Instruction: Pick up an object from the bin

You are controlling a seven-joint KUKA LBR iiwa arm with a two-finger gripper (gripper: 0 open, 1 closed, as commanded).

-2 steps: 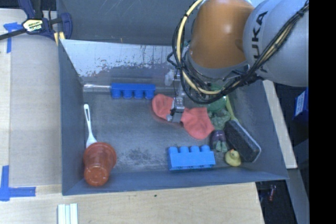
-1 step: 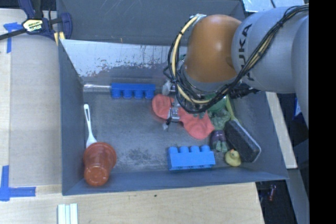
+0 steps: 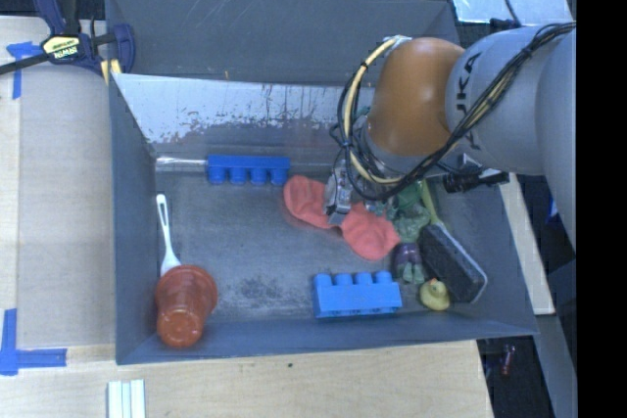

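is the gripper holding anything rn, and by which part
Cannot tell. The gripper is down at the middle of the pink floppy thing, where its two lobes join, but the view does not settle whether it has a hold there.

The place looks like a robotics laboratory, not a home or a shop. A large grey industrial arm (image 3: 519,103) with letters printed on its casing comes in from the right. At its wrist it carries an orange cover (image 3: 411,108) and a bundle of loose cables (image 3: 355,113). Under it stands a grey metal bin (image 3: 274,15) with sloped, scratched walls. The things inside do not belong together (toys lie beside tableware): a blue toy block (image 3: 248,171) by the back wall, a second blue block (image 3: 358,294) near the front wall, a white spoon (image 3: 165,230), an orange-red plastic cup (image 3: 184,306) and soft pink pieces (image 3: 309,201).
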